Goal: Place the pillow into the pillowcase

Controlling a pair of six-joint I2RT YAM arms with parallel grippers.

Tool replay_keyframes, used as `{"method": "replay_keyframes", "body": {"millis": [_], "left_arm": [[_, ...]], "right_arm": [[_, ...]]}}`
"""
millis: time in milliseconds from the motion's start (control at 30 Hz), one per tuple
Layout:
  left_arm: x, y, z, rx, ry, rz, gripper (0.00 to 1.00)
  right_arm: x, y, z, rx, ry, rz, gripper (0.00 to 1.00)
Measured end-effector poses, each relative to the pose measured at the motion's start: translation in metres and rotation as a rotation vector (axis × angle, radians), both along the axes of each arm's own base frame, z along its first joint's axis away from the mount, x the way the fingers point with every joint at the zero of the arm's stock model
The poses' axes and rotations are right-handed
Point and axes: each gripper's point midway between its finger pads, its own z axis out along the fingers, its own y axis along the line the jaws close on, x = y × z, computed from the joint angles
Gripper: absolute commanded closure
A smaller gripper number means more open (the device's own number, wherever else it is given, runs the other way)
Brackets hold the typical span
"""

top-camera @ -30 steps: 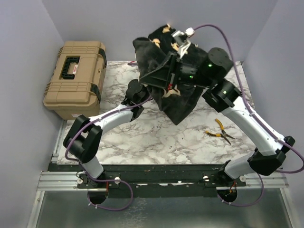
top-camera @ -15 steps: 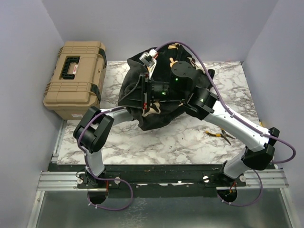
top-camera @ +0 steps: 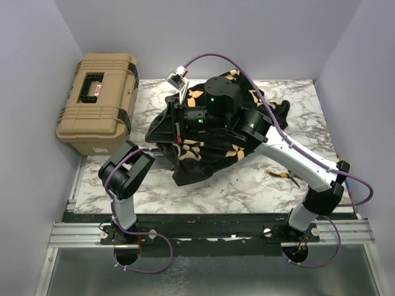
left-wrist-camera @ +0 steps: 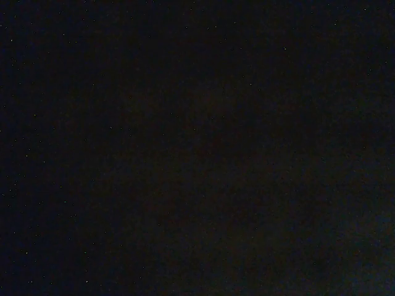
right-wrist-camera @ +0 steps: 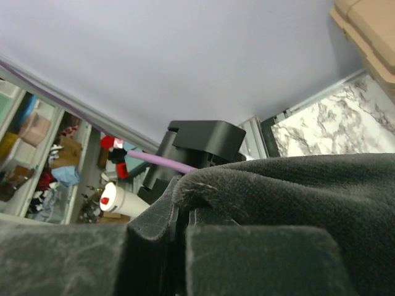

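The pillowcase [top-camera: 219, 145], black plush with tan flower motifs, is held up bunched over the middle of the marble table. My right gripper [top-camera: 162, 128] reaches left over it and is shut on the pillowcase's left edge. In the right wrist view the plush fabric [right-wrist-camera: 290, 191] folds over the right gripper [right-wrist-camera: 182, 217] and is pinched there. My left forearm runs under the pillowcase. The left gripper is hidden inside it, and the left wrist view is fully dark. The pillow is out of view.
A tan toolbox [top-camera: 97, 102] stands at the table's left edge and shows in the right wrist view [right-wrist-camera: 370, 31]. Yellow-handled pliers [top-camera: 284, 174] lie at the right front of the marble table [top-camera: 247, 185]. Walls close in the back and sides.
My right arm has swung left and down, and the pillowcase is now held lower over the table. The left arm has folded in, its wrist now covered by the fabric.
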Motion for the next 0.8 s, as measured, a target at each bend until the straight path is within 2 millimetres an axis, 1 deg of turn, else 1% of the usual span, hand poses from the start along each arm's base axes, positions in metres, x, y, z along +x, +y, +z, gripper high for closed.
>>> {"method": "replay_keyframes", "body": {"millis": [67,100,167,233,267,333,400,433,500,533,600,633,700,733,800], "left_arm": [[0.0,0.003,-0.006,0.008,0.012,0.008,1.0],[0.001,0.007,-0.008,0.014,0.02,0.015,1.0],[-0.002,0.011,-0.006,0.024,0.026,0.022,1.0],[-0.007,0.019,0.004,0.038,0.019,0.035,1.0],[-0.01,0.022,0.013,0.042,0.008,0.04,1.0],[-0.016,0.034,0.04,0.062,-0.032,0.07,1.0],[-0.023,0.051,0.077,0.084,-0.096,0.123,1.0],[-0.028,0.066,0.103,0.099,-0.146,0.167,1.0],[-0.036,0.089,0.148,0.117,-0.231,0.245,1.0],[-0.041,0.105,0.173,0.146,-0.283,0.301,1.0],[-0.053,0.132,0.221,0.169,-0.368,0.386,1.0],[-0.057,0.141,0.238,0.182,-0.396,0.418,1.0],[-0.066,0.163,0.283,0.219,-0.452,0.49,1.0],[-0.069,0.172,0.305,0.241,-0.472,0.52,1.0],[-0.072,0.183,0.34,0.266,-0.498,0.558,1.0]], "right_arm": [[-0.001,-0.002,-0.005,-0.034,-0.008,-0.003,1.0],[-0.001,-0.005,-0.003,-0.046,-0.015,-0.009,1.0],[0.001,-0.01,0.008,-0.048,-0.04,-0.03,1.0],[0.0,-0.016,0.024,-0.03,-0.06,-0.041,1.0],[-0.002,-0.018,0.034,-0.011,-0.069,-0.038,1.0],[-0.007,-0.022,0.057,0.042,-0.088,-0.019,1.0],[-0.013,-0.024,0.081,0.111,-0.1,0.021,1.0],[-0.017,-0.025,0.091,0.146,-0.104,0.047,1.0],[-0.026,-0.025,0.111,0.22,-0.111,0.114,1.0],[-0.031,-0.025,0.119,0.25,-0.114,0.15,1.0],[-0.042,-0.027,0.128,0.296,-0.119,0.225,1.0],[-0.045,-0.027,0.13,0.306,-0.12,0.248,1.0],[-0.052,-0.031,0.134,0.327,-0.123,0.29,1.0],[-0.053,-0.033,0.137,0.341,-0.132,0.302,1.0],[-0.051,-0.038,0.139,0.354,-0.14,0.301,1.0]]}}
